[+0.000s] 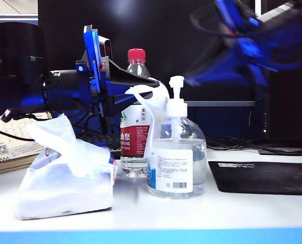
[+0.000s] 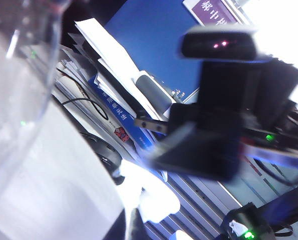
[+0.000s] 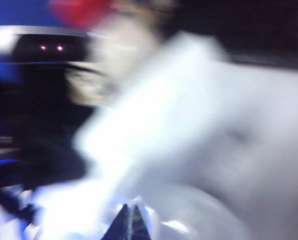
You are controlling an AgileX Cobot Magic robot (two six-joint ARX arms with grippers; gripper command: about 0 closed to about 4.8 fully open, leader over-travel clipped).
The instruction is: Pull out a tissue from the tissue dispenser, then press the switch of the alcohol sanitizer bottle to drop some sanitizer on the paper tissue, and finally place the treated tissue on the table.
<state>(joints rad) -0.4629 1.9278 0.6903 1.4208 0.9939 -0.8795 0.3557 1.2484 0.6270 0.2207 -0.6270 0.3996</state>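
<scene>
My left gripper (image 1: 155, 81) reaches in from the left and is shut on the tissue (image 1: 152, 108), a white sheet that hangs beside the switch (image 1: 176, 81) of the alcohol sanitizer bottle (image 1: 177, 165). In the left wrist view the gripper (image 2: 131, 227) pinches the tissue (image 2: 151, 192). My right gripper (image 1: 194, 79) is a blue blur coming in from the upper right, close to the switch. The right wrist view shows the gripper (image 3: 131, 222) shut with nothing between its fingers, and white blurred shapes ahead. The tissue dispenser (image 1: 64, 188) lies on the table (image 1: 216, 213) at the front left.
A red-capped water bottle (image 1: 135, 127) stands just behind the sanitizer bottle. A black mouse pad (image 1: 262, 177) lies at the right. A desk calendar (image 1: 8, 147) stands at the far left behind the dispenser. Cables run along the back right.
</scene>
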